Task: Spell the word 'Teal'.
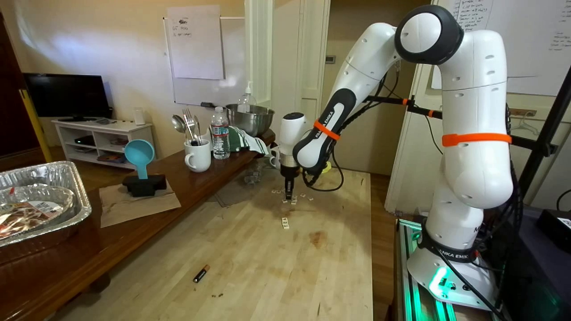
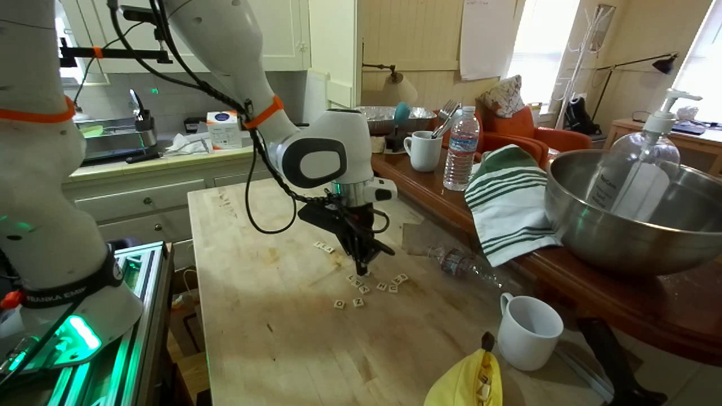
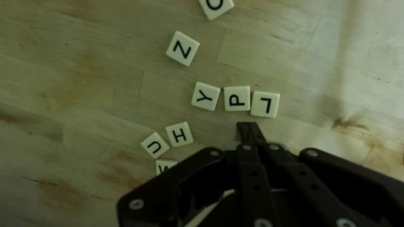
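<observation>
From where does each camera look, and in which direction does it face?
In an exterior view: from the end of the table near the battery, facing along it, a whiteboard beyond; arm, base and gripper show.
In an exterior view: from near the yellow pouch, facing roughly back toward the cabinets; those parts show too.
Wrist view: beside the gripper, looking down past it at letter tiles; no other robot part shows.
Both exterior views share letter tiles, metal bowl and upright water bottle.

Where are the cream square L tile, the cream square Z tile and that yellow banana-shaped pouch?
Cream square L tile [image 3: 265,104]: wrist view, middle of its lettered face.
Cream square Z tile [image 3: 183,48]: wrist view, middle of its lettered face.
Yellow banana-shaped pouch [image 2: 461,383]: in an exterior view, its yellow outside.
</observation>
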You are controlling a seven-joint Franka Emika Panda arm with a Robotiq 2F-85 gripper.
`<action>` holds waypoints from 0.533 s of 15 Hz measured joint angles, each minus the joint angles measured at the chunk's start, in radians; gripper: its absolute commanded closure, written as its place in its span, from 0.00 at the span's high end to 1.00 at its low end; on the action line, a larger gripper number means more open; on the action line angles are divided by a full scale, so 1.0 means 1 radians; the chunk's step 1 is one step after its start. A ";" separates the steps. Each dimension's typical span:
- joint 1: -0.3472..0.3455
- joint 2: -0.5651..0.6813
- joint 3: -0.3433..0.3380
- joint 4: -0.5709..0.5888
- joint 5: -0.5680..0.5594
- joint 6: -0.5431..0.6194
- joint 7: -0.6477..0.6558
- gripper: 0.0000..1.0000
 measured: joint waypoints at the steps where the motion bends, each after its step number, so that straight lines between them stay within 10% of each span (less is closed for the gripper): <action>1: 0.000 -0.005 0.001 0.000 0.000 -0.006 0.000 0.00; 8: -0.001 -0.029 0.009 -0.012 0.000 -0.060 -0.012 0.00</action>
